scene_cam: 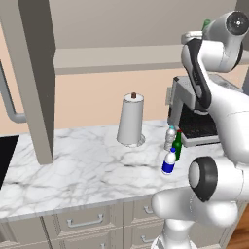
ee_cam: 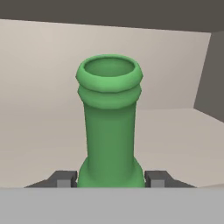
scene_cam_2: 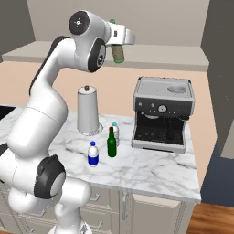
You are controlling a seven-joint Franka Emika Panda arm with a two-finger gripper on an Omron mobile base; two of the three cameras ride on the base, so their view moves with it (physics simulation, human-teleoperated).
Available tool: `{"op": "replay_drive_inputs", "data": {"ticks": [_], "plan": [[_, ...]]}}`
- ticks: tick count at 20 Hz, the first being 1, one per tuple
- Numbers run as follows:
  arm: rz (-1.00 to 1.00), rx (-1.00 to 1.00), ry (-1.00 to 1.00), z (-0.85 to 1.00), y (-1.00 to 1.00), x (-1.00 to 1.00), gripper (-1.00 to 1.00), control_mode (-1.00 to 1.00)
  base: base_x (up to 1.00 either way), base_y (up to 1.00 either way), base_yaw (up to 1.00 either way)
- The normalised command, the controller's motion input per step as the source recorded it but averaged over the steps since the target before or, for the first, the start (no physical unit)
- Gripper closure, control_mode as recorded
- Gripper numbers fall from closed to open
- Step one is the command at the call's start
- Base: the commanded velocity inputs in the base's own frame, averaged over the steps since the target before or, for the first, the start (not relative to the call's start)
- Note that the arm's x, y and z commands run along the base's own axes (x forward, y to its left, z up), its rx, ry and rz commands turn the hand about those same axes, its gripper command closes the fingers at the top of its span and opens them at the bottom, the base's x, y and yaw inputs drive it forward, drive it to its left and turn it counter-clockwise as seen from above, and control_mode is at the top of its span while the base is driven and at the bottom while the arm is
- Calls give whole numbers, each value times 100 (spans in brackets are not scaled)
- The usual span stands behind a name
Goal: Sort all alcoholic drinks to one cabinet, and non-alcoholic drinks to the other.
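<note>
1. Nearest the hand cam: green bottle neck (ee_cam: 109,127) w/ flared lip, claw (ee_cam: 109,179) fingertips (ee_cam: 63,178) pinching it from both sides low on the neck. Claw clenched on the olive bottle (scene_cam_2: 118,52).
2. Right base view: arm was raised high, bottle held up by the upper shelf/cabinet opening, tan label visible below the hand. Bottle looked roughly upright; exact angle hard to tell.
3. Still on the tabletop (scene_cam_2: 155,169): dark green bottle (scene_cam_2: 111,145), blue-label bottle (scene_cam_2: 93,154) in front-left of it, clear bottle (scene_cam_2: 115,132) just behind it. All three bunched close together, between the paper towel roll (scene_cam_2: 87,112) and coffee machine (scene_cam_2: 162,114).
4. Judged stage: one alcoholic drink being carried into a cabinet; three drinks left to sort.
5. Risks:
 - Grip only on the slim neck → glass could pivot or slip if the arm swung fast.
 - Bottle base could clip the shelf edge on the way in → knocked loose.
 - Releasing if tilted → topple, roll off shelf.
 - Later picks: tight cluster, fingers could bump neighbours over.
</note>
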Motion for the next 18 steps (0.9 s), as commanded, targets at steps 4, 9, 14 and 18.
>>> {"op": "replay_drive_inputs", "data": {"ticks": [4, 9, 14, 18], "plan": [[0, 1, 0, 0, -3, 37, 100, -100, 0, 0, 0], [0, 0, 0, 0, -2, 38, 100, -100, 0, 0, 0], [0, 0, 0, -1, -2, 33, 100, -100, 0, 0, 0], [0, 0, 0, -1, -1, 36, 100, -100, 0, 0, 0]]}}
